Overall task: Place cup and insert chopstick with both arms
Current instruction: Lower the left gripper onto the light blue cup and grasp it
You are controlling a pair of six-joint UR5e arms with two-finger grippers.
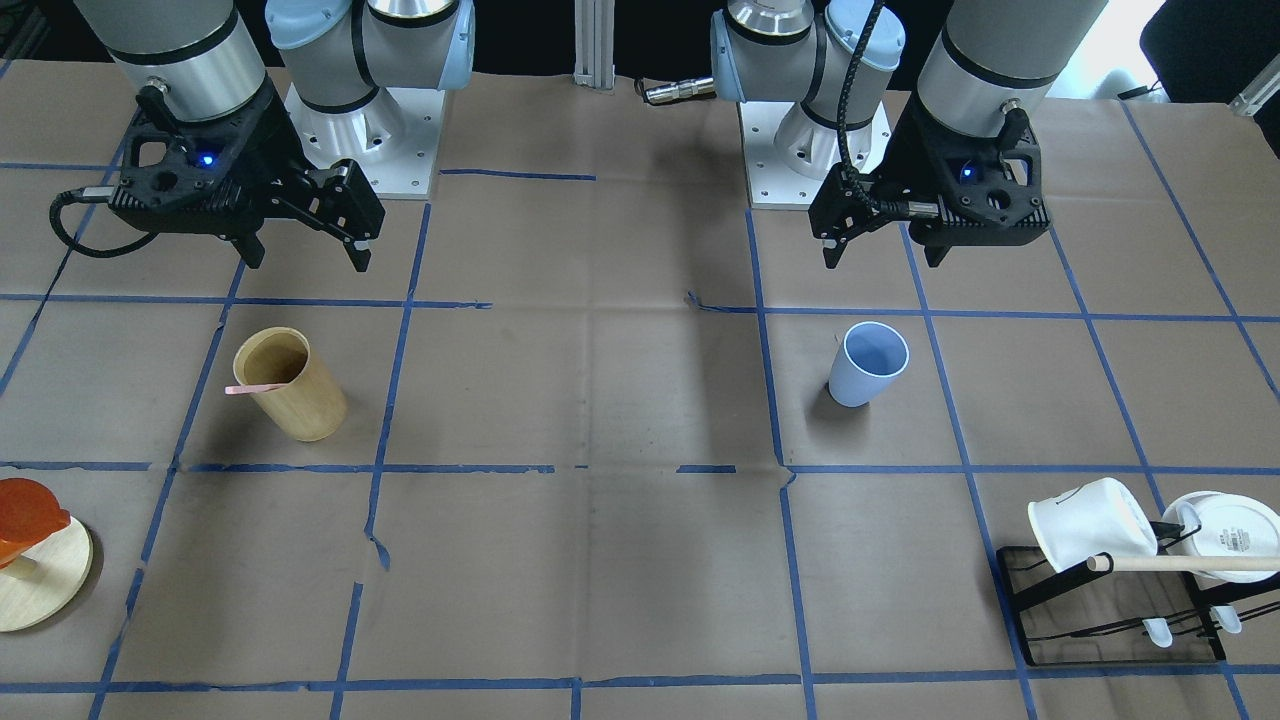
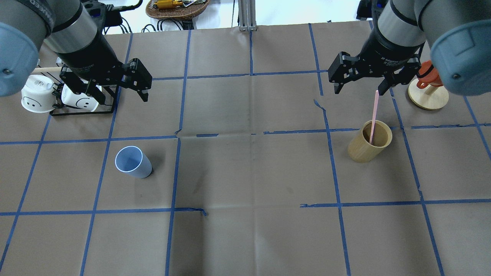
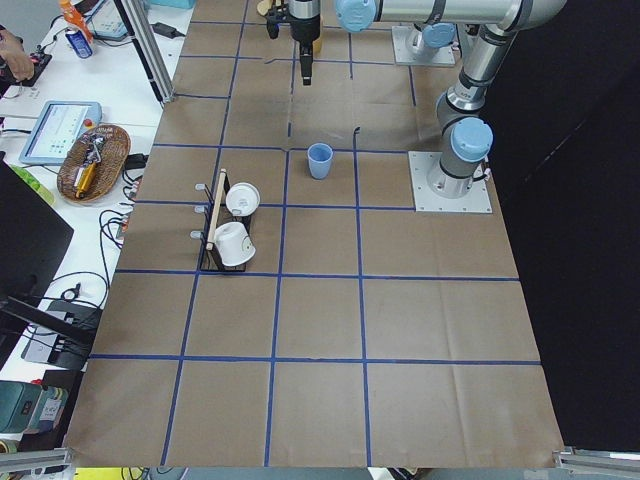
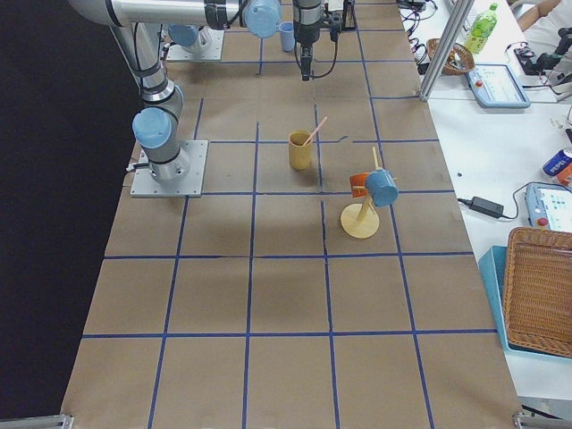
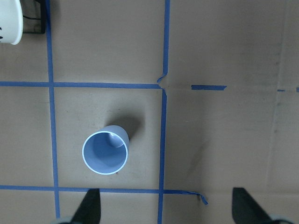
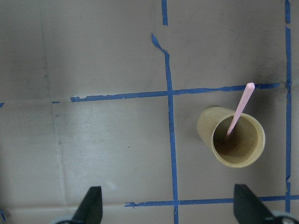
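Hovering over the brown paper-covered table [image 2: 245, 172], both arms point straight down, the left gripper [image 2: 124, 97] and right gripper [image 2: 358, 90] each spread wide, holding nothing. The pale blue plastic cup [image 2: 132, 163] stands upright near the left gripper. The thin pink chopstick [image 2: 374, 115] leans inside the tan wooden cylindrical cup [image 2: 364, 151] near the right gripper.

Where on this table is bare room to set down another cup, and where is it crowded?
Bare: the wide middle between blue cup and wooden cup with its chopstick, and the stretch between mug rack and mug stand. Crowded: those two corners.
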